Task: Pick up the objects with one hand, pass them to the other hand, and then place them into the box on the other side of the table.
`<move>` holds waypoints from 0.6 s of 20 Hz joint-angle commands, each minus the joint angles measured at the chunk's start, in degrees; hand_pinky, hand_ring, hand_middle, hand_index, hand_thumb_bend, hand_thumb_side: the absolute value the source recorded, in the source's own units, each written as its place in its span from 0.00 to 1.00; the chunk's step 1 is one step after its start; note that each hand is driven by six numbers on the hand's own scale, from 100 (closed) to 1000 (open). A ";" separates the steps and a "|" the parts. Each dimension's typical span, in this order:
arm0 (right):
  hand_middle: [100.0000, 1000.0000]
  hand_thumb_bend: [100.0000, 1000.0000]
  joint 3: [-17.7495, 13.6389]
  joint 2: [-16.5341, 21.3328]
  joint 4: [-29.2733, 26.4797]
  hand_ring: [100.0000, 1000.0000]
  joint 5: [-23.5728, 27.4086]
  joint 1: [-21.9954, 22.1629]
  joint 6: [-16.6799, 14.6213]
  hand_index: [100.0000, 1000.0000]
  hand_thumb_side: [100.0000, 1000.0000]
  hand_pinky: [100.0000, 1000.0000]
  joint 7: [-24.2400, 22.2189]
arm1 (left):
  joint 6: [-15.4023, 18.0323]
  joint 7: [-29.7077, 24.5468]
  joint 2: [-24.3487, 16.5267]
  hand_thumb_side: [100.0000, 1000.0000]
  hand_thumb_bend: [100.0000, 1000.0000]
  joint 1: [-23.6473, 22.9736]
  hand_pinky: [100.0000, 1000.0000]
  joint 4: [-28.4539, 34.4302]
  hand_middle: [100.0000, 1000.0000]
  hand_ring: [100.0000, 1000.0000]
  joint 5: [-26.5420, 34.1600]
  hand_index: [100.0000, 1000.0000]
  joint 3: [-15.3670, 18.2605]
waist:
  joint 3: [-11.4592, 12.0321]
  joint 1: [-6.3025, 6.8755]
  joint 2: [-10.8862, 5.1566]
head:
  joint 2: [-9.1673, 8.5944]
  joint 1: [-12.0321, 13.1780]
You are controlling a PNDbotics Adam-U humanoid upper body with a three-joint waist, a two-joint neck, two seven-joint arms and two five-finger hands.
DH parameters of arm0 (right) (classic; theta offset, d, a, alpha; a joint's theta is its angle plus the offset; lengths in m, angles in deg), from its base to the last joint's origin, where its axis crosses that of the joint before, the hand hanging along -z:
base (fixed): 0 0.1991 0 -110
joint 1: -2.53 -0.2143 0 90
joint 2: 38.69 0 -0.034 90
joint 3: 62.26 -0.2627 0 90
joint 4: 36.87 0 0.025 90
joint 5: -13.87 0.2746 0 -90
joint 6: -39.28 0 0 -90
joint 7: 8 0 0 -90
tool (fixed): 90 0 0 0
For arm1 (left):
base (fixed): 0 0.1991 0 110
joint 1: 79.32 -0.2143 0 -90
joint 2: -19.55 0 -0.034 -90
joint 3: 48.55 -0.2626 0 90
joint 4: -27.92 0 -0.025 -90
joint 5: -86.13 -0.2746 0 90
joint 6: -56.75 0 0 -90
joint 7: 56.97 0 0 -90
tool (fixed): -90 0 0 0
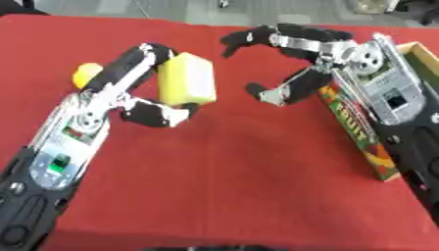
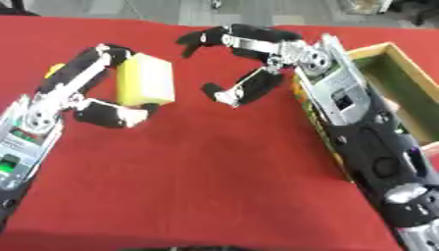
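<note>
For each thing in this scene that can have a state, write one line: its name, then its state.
Yellow block: held off to the left, gripped by the left hand.
Left hand: shut on the yellow block.
Right hand: open, holding nothing, facing the block.
Box: open-topped, on the right.
Yellow ball: behind the left hand.

A matt red cloth (image 1: 223,176) covers the table, smooth with faint creases. The pale yellow rectangular block (image 1: 187,79) looks like soft, matt sponge foam. A small round yellow object (image 1: 85,73) behind it has a smooth, plastic-like skin. The open box (image 2: 390,83) shows plain, wood-coloured walls, a dull green inside and a glossy printed outer side. The left hand (image 1: 146,105) and right hand (image 1: 296,63) are matt black plastic with bright, brushed silver metal joints
</note>
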 commanded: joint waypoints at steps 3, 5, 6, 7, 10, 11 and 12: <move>0.83 0.16 0.34 0.18 -1.67 1.00 0.80 -1.16 0.57 1.00 0.19 1.00 -0.41 | 0.61 0.31 1.05 0.05 0.00 1.50 0.66 -0.60 0.48 0.54 -2.14 0.47 -0.20 | 0.15 0.05 -0.64 | 0.36 -0.09; 0.83 0.14 0.56 0.05 -1.86 1.00 0.94 -1.09 0.91 1.00 0.24 1.00 -0.83 | 0.68 0.46 1.56 0.04 0.00 1.79 0.65 -1.03 0.48 0.54 -3.12 0.47 -0.30 | 0.19 0.05 -0.60 | 0.26 -0.06; 0.84 0.14 0.63 -0.02 -1.97 1.00 1.04 -1.09 1.09 1.00 0.24 1.00 -1.07 | 0.66 0.50 1.85 0.03 0.00 1.96 0.65 -1.31 0.48 0.54 -3.60 0.47 -0.36 | 0.21 0.04 -0.57 | 0.20 -0.08; 0.84 0.15 0.65 -0.07 -2.06 1.00 1.12 -1.10 1.28 1.00 0.24 1.00 -1.23 | 0.61 0.53 2.13 0.03 0.00 2.12 0.65 -1.62 0.48 0.54 -4.01 0.47 -0.43 | 0.24 0.04 -0.55 | 0.14 -0.11; 0.85 0.18 0.82 -0.32 -2.23 1.00 0.97 -1.12 1.46 1.00 0.24 1.00 -1.45 | 0.45 0.62 3.11 0.04 0.00 2.49 0.65 -2.32 0.47 0.53 -4.57 0.47 -0.59 | 0.31 -0.01 -0.48 | 0.16 -0.20; 0.85 0.19 0.94 -0.40 -2.24 1.00 0.83 -1.10 1.32 1.00 0.23 1.00 -1.53 | 0.41 0.61 3.39 0.04 0.00 2.57 0.65 -2.48 0.47 0.53 -4.54 0.47 -0.68 | 0.31 -0.02 -0.46 | 0.13 -0.25; 0.85 0.20 1.06 -0.49 -2.21 1.00 0.67 -1.08 1.13 1.00 0.21 1.00 -1.62 | 0.41 0.56 3.64 0.05 0.00 2.64 0.64 -2.58 0.47 0.53 -4.48 0.47 -0.78 | 0.30 -0.03 -0.44 | 0.13 -0.28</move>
